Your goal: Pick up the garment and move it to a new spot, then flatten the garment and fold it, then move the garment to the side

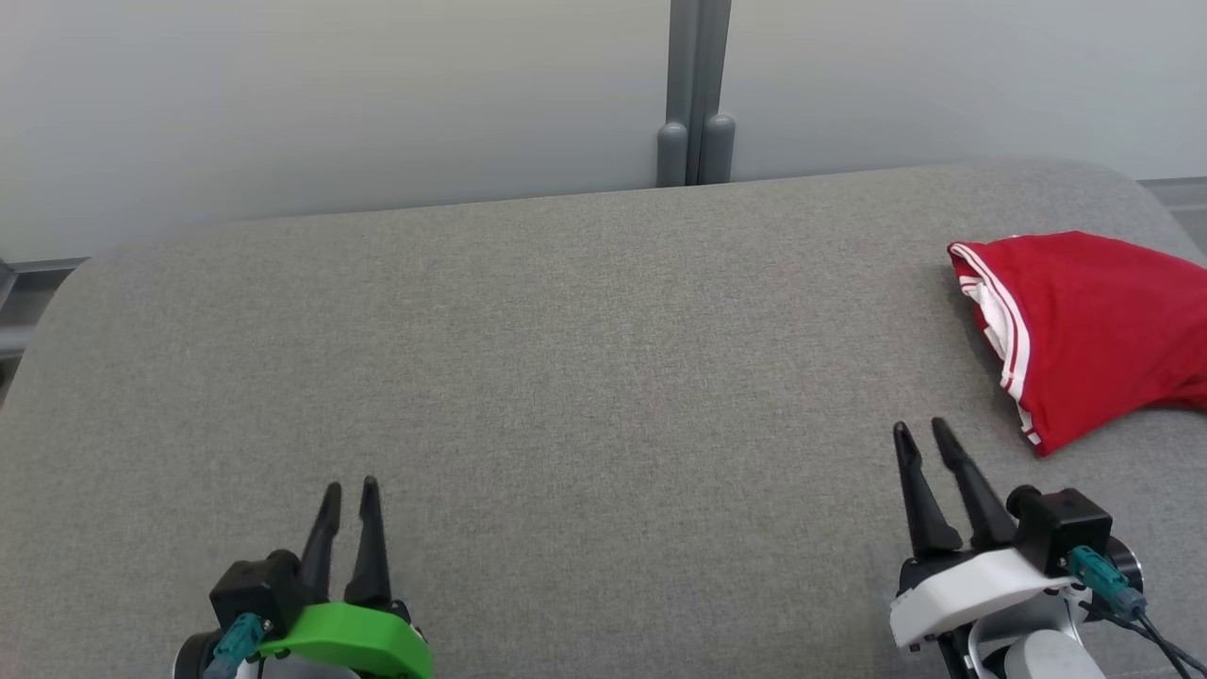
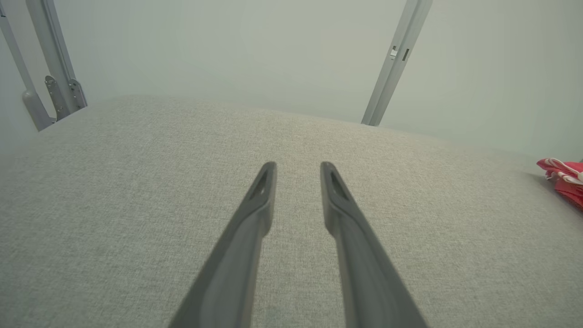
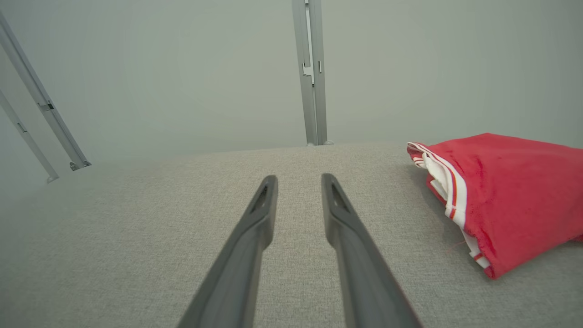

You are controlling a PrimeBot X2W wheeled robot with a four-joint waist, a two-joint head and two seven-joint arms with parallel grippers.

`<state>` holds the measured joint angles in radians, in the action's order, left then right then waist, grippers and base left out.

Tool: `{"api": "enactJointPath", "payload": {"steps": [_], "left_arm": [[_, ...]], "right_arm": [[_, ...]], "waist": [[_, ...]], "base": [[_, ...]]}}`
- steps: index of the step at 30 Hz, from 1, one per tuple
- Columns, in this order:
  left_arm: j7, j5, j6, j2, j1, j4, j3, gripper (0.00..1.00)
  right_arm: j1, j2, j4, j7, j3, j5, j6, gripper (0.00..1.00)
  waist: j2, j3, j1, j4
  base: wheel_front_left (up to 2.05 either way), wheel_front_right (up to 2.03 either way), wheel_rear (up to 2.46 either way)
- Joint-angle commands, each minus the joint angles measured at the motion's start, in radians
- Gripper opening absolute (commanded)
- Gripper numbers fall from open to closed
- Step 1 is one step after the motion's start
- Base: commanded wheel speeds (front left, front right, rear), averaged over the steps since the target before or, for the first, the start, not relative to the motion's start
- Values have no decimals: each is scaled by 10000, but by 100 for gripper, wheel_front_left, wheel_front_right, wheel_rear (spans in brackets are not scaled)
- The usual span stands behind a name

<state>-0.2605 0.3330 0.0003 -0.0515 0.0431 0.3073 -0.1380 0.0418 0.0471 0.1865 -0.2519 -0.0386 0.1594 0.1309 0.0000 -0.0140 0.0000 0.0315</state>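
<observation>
The garment (image 1: pixel 1094 325) is red with white-and-red striped trim, lying folded in a bundle at the right edge of the grey padded surface (image 1: pixel 585 377). It also appears at the right of the right wrist view as the red garment (image 3: pixel 505 200) and as a small red edge of the garment (image 2: pixel 565 177) far right in the left wrist view. My right gripper (image 1: pixel 922 432) hovers just left of and nearer than the garment, fingers apart, nothing between them. My left gripper (image 1: pixel 349 488) sits at the lower left over bare fabric, also open and empty.
A pale wall with a grey vertical post (image 1: pixel 696 94) stands behind the surface. The surface's rounded far edge (image 1: pixel 377 212) runs across the back, and its right corner curves off near the garment.
</observation>
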Motion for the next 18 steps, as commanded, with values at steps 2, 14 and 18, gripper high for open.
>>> {"api": "enactJointPath", "payload": {"steps": [2, 14, 18], "left_arm": [[93, 164, -18, 6, -27, 125, 41, 0], [622, 2387, -246, 6, 219, 83, 303, 0], [764, 3005, -311, 6, 285, 66, 368, 0]], "right_arm": [[-50, -20, 123, 56, 13, 184, 0, 0], [95, 9, 202, 788, 449, 2699, 0, 0], [139, 17, 226, 989, 570, 3391, 0, 0]], "waist": [[0, 1, 0, -3], [0, 19, 0, -35], [0, 25, 0, -45]], "base": [[0, 0, 0], [0, 0, 0], [0, 0, 0]]}}
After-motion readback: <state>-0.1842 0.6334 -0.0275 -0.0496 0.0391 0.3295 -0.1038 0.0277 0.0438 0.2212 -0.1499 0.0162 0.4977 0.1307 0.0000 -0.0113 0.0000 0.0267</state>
